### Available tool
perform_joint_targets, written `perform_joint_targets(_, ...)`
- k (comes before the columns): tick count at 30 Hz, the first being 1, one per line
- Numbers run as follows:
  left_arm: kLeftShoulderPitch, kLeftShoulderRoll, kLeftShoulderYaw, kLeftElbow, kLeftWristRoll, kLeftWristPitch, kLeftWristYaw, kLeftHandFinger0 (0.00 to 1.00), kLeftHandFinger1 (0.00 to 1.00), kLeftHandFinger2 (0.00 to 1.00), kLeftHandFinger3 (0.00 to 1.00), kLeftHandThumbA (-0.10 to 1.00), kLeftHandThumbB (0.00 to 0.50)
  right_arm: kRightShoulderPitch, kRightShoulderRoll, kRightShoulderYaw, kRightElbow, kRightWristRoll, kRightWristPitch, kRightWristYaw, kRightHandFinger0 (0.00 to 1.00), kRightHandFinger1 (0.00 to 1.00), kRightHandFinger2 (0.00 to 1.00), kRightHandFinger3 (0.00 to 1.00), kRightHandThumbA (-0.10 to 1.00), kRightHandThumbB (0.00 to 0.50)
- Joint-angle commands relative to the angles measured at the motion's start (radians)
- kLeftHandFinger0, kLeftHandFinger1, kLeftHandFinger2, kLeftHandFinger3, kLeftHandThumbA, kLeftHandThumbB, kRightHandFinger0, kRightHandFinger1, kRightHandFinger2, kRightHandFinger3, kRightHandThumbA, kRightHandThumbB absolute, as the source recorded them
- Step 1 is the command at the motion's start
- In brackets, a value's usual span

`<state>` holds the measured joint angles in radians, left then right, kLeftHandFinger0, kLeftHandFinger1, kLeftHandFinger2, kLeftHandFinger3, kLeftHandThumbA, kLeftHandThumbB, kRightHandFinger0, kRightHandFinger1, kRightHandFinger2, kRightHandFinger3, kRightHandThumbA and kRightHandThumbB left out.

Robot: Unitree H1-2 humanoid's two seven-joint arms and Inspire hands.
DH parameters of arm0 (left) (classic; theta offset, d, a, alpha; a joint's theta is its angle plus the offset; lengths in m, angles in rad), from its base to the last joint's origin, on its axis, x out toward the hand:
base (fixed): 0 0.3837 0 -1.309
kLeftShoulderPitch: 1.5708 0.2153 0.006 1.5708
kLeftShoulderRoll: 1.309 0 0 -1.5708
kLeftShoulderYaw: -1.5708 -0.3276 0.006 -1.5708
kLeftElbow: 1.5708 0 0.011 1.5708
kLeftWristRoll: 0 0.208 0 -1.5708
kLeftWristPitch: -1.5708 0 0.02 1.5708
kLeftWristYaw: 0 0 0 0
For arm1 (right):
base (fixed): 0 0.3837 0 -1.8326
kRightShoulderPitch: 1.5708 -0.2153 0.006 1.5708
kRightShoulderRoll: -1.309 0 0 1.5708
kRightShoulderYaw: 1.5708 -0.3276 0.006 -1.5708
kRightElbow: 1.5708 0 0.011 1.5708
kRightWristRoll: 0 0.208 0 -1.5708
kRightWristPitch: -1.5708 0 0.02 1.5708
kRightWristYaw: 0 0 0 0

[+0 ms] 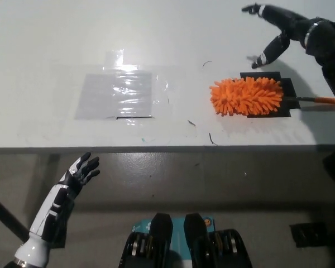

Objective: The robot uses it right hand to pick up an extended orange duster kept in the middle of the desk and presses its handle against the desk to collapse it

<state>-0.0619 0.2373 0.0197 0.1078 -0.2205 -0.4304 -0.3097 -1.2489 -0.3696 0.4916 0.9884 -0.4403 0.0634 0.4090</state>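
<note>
The orange duster [247,96] lies flat on the white desk [56,50], its fluffy head resting on a black patch [284,89]. Its thin handle [318,100] runs right, dark near the head and orange further out, passing under my right arm. My black right hand [279,28] hovers open above and behind the duster head, fingers spread, touching nothing. My white left hand [78,174] rests open below the desk's front edge at the lower left.
A clear plastic sheet [117,95] is taped flat on the desk left of the middle. A few small dark marks [211,137] lie near the front edge [156,149]. Below the edge is grey floor.
</note>
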Motion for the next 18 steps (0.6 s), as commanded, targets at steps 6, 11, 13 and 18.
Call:
perform_joint_targets(6,-0.014,0.013,0.029,-0.002,0.025,-0.04,-0.011,1.0,1.0,1.0,1.0,1.0,0.369,-0.134,0.045,0.037,0.179,-0.032,-0.099,0.039,1.0,1.0,1.0,1.0,1.0,0.426)
perform_joint_targets(11,-0.008,0.009,0.032,-0.006,0.029,-0.04,-0.012,1.0,1.0,1.0,1.0,1.0,0.358,-0.149,0.069,0.057,0.249,-0.052,-0.131,0.039,1.0,1.0,1.0,1.0,1.0,0.431)
perform_joint_targets(13,-0.006,0.008,0.032,-0.006,0.029,-0.04,-0.012,1.0,1.0,1.0,1.0,1.0,0.348,-0.153,0.081,0.049,0.269,-0.042,-0.115,0.047,1.0,1.0,1.0,1.0,1.0,0.448)
perform_joint_targets(18,-0.004,0.007,0.032,-0.007,0.035,-0.04,-0.009,1.0,1.0,1.0,1.0,1.0,0.347,-0.162,0.089,0.06,0.301,-0.057,-0.148,0.048,1.0,1.0,1.0,1.0,1.0,0.458)
